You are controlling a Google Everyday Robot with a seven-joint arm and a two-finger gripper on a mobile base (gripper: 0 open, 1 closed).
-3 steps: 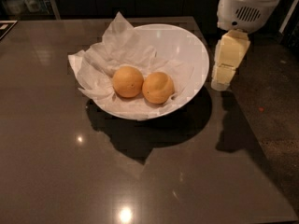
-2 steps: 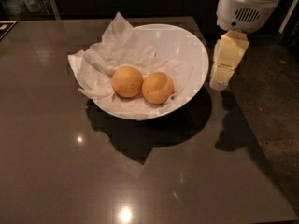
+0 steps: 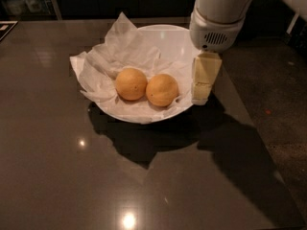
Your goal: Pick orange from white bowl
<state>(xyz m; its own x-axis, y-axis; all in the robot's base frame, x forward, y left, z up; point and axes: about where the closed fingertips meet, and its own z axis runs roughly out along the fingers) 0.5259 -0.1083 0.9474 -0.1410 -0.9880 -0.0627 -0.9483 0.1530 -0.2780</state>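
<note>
A: Where did your one camera look from?

B: You had a single view. It sat above the near edge of the dark table and looked down and forward at a slant.

A: How near was it?

B: Close. The white bowl filled the upper middle. The gripper hung at the bowl's right rim, and its arm ran out past the top right corner.

dim | overhead glare on table | hard shadows beside white bowl and hand at its right rim
</note>
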